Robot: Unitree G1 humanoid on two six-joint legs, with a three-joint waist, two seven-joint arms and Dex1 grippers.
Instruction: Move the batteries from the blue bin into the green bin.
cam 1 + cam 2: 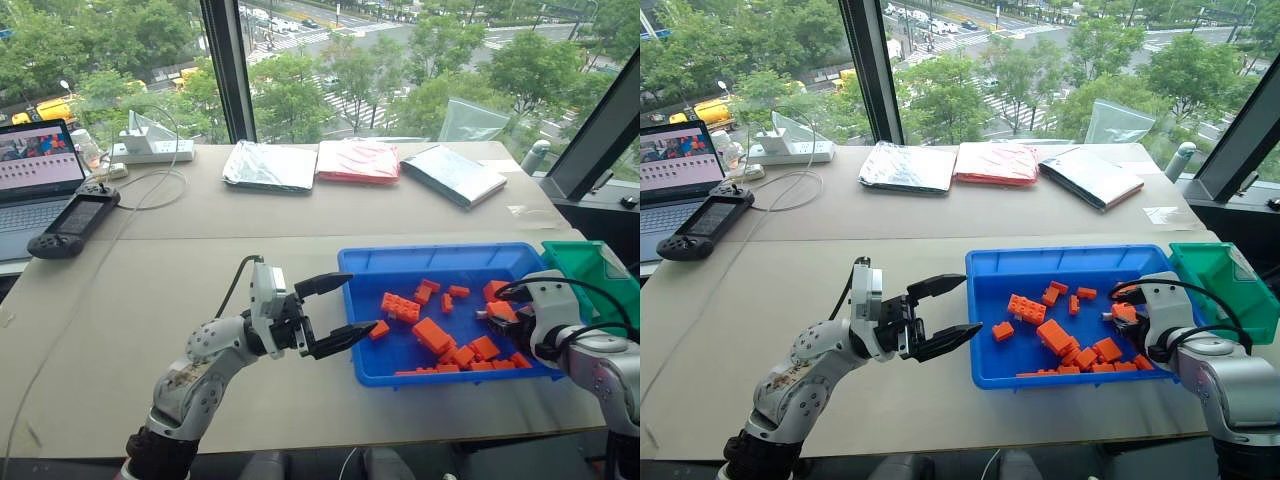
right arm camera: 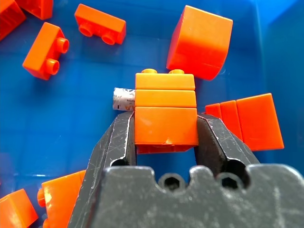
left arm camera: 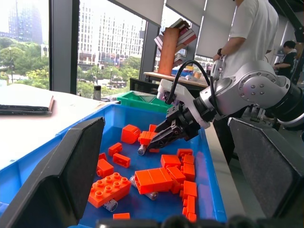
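Right fingers (image 2: 164, 126) are pinching an orange block stack (image 2: 165, 107) with a battery (image 2: 124, 99) beside it, over the blue bin (image 1: 400, 262). Left fingers (image 1: 338, 310) are spread at its edge. The green bin (image 1: 600, 270) is sitting alongside on the counter (image 1: 200, 260).

One blue bin (image 1: 360, 262), one green bin (image 1: 590, 265), roughly fifteen orange bricks (image 1: 432, 334).

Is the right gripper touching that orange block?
Touching. The right wrist view shows the right gripper closed on the orange block, both fingers pressed against its sides.

High-rise office: laptop (image 1: 35, 170), window-side table (image 1: 200, 260), street below.
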